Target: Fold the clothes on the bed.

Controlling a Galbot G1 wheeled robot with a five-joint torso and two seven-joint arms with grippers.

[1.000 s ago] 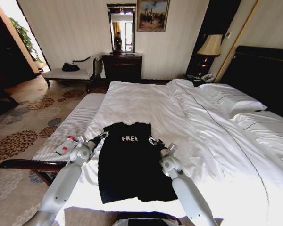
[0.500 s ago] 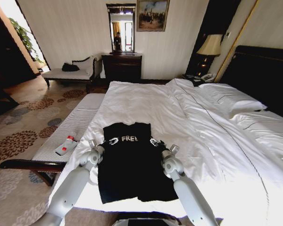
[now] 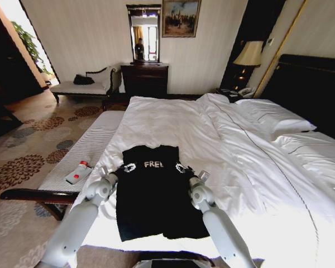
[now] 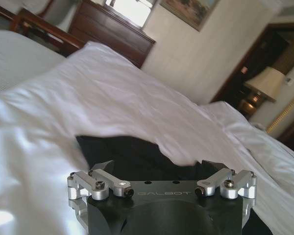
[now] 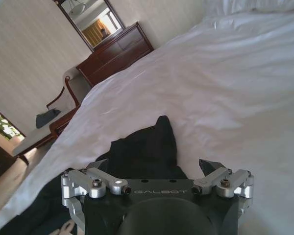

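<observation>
The clothes, a black T-shirt (image 3: 153, 195) with white lettering, lie flat on the near part of the white bed (image 3: 173, 120), collar toward the far side. My left gripper (image 3: 127, 167) rests at the shirt's left shoulder, just left of the lettering. At the right shoulder sits my right gripper (image 3: 181, 168). In the left wrist view the left gripper (image 4: 157, 169) stands open, with black shirt fabric (image 4: 132, 152) and white sheet ahead of it. My right gripper (image 5: 157, 169) is open too, over a bunched black fold (image 5: 147, 147).
A pale striped bench (image 3: 97, 139) runs along the bed's left side, carrying a small white-and-red bottle (image 3: 78, 172). Pillows (image 3: 273, 117) and a dark headboard (image 3: 312, 89) lie to the right. A dresser (image 3: 145, 78) and chaise (image 3: 84, 86) stand by the far wall.
My left gripper moved from the shirt's left edge in onto the shoulder, then eased back slightly left. The right gripper has barely shifted. The shirt lies as before.
</observation>
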